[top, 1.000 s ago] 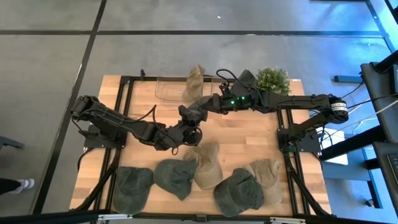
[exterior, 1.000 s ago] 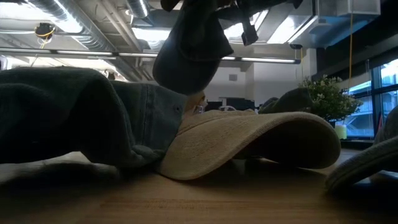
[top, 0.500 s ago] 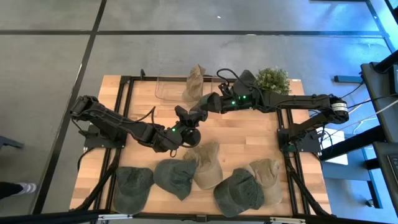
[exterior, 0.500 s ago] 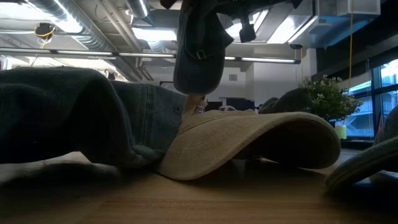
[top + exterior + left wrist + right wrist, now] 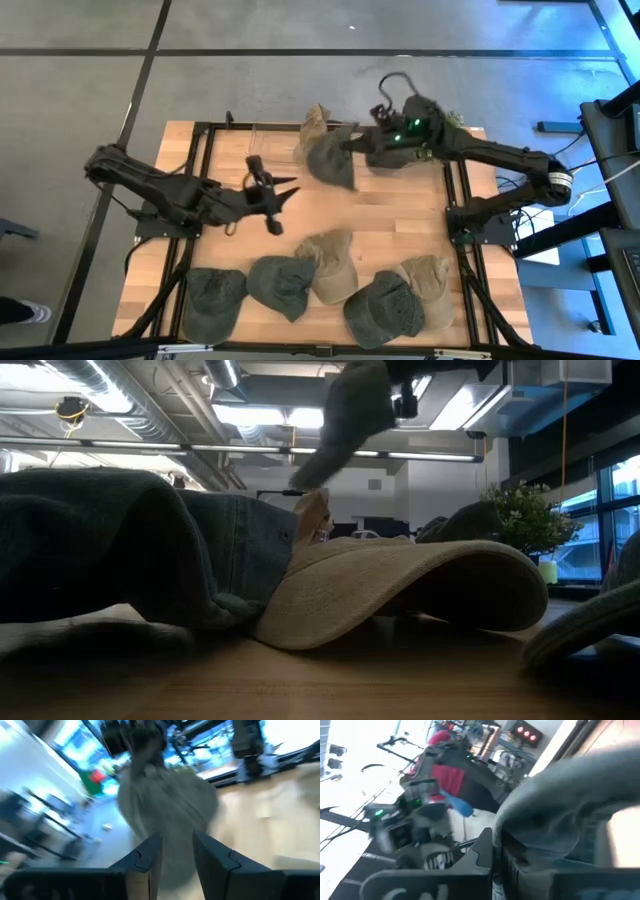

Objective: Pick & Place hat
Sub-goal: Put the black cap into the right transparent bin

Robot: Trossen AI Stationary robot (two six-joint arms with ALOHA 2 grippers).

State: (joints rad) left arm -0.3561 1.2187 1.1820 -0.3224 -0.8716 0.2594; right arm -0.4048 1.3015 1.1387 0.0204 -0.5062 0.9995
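Overhead and table-level views of the hat transfer. The right gripper [image 5: 352,142], raised over the far side of the wooden table [image 5: 400,215], is clamped on the edge of a green hat [image 5: 330,158], which hangs in the air beside a tan hat [image 5: 314,128] standing at the far edge; the low view shows the carried hat [image 5: 345,415] high above the table. The left gripper [image 5: 284,195] hovers over the table's left-centre, well apart from the hat, its fingers [image 5: 150,851] spread and holding nothing. A row of green and tan hats [image 5: 330,265] lies along the near edge. A potted plant [image 5: 438,127] stands at the far right corner.
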